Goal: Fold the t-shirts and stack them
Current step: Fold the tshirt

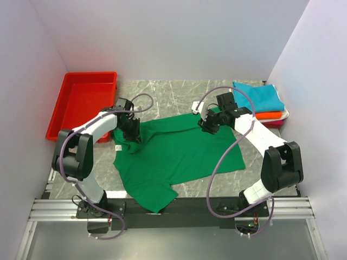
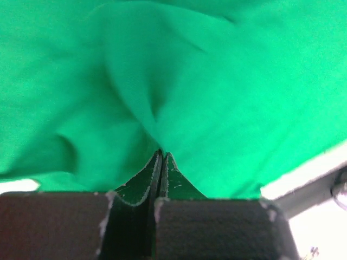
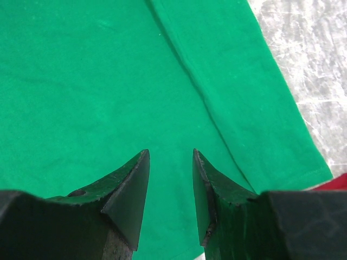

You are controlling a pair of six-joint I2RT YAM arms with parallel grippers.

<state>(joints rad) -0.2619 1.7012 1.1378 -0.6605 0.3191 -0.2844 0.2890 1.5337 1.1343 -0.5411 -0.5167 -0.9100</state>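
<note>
On the table (image 1: 162,92), the green t-shirt (image 1: 179,154) is pinched in the left gripper (image 2: 162,155).

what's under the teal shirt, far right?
Only edges show under the teal shirt: an orange shirt, then a white sliver and red shirt. Anything deeper is covered.
</note>
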